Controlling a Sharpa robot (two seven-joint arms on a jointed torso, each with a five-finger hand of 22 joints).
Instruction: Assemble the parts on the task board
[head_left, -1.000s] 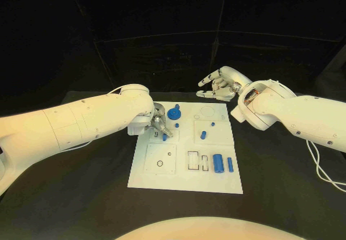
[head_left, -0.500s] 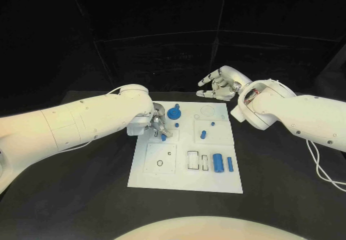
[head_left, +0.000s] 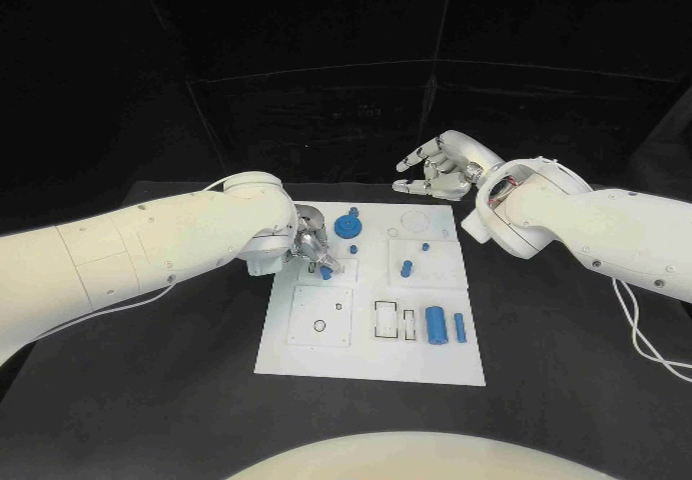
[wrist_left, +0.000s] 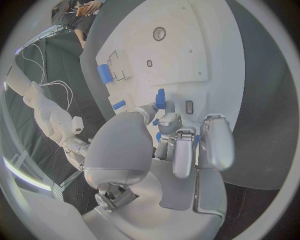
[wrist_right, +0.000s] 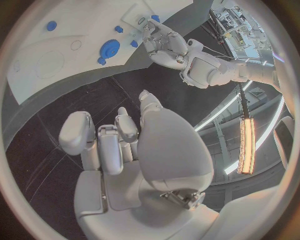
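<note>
Parts (head_left: 436, 326) were seen in the head view on the white board (head_left: 433, 362), mid-worktop; the left hand (head_left: 312, 249) was lowered over its far left corner, the right hand (head_left: 440, 168) raised beyond, fingers loosely parted, nothing held. In the left wrist view, a small blue peg (wrist_left: 160, 98) was pinched at the fingers (wrist_left: 168, 121); it should probably be kept upright over its hole. In the right wrist view, a blue gear (wrist_right: 110, 48) was seen on the board.

arms: white, bulky | hands: left hand (head_left: 312, 247), right hand (head_left: 438, 169) silver | cables: thin white

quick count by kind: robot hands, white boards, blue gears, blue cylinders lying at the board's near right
hands: 2, left hand, right hand
task board: 1
blue gear: 1
blue cylinders: 2, thick cylinder, thin cylinder
total: 6
</note>
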